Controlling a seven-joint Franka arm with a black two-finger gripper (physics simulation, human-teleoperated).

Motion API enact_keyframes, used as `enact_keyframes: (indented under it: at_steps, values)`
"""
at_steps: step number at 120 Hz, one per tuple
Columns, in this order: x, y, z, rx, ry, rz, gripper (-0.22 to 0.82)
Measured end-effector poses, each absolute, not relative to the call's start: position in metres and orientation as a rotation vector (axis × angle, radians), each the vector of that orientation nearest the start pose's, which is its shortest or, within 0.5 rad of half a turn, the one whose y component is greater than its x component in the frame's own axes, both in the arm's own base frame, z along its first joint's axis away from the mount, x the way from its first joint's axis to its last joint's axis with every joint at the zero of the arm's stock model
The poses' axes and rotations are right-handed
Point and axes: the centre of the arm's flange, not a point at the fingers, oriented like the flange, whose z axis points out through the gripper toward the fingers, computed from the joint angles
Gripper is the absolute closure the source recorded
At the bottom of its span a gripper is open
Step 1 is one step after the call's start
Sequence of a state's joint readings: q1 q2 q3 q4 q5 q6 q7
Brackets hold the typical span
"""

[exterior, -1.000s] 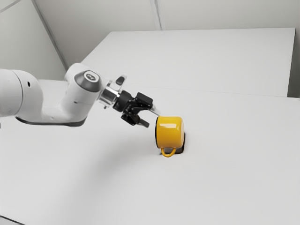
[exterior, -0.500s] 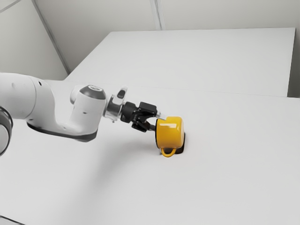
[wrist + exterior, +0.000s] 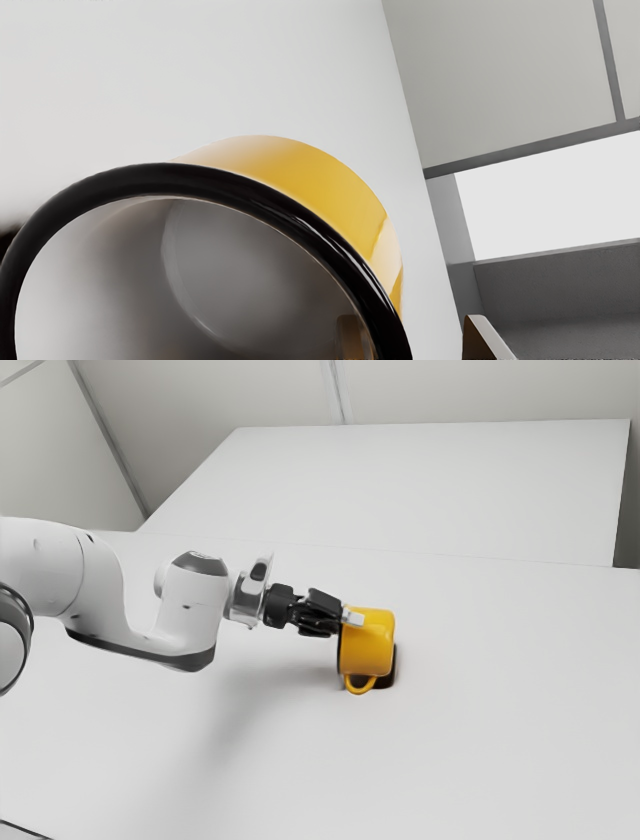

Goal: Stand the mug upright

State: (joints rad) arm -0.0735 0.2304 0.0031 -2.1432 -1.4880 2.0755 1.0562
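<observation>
Straddling rim [image 3: 305,225], hand [image 3: 346,622] parted, mug [image 3: 368,651] sideways

A white tabletop [image 3: 480,730] spreads beneath the gripper [image 3: 348,625] and well out around it. Farther from the gripper, past a faint seam [image 3: 440,557], lies another flat white surface [image 3: 430,480]. Beyond that stands a light grey wall [image 3: 180,415] with a narrow upright strip [image 3: 336,392]. The wrist view, out past the gripper and the table's edge, gives a bright white rectangle [image 3: 545,200] between a grey band [image 3: 525,153] and a darker grey ledge [image 3: 560,285].
</observation>
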Motion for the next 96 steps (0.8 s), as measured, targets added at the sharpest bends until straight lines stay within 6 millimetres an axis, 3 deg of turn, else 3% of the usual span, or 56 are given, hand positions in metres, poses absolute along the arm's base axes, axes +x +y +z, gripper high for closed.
enact_keyframes:
  at_steps: [21, 44, 81, 96]
  values:
    - [0.560, -0.092, 0.309, 1.993, -0.137, 0.411, 0.69]
    - [0.561, -0.091, 0.311, 2.001, -0.173, 0.445, 0.76]
    - [0.561, -0.093, 0.368, 2.001, -0.292, 0.564, 0.79]
    - [0.562, -0.091, 0.402, 2.079, -0.429, 0.572, 0.79]
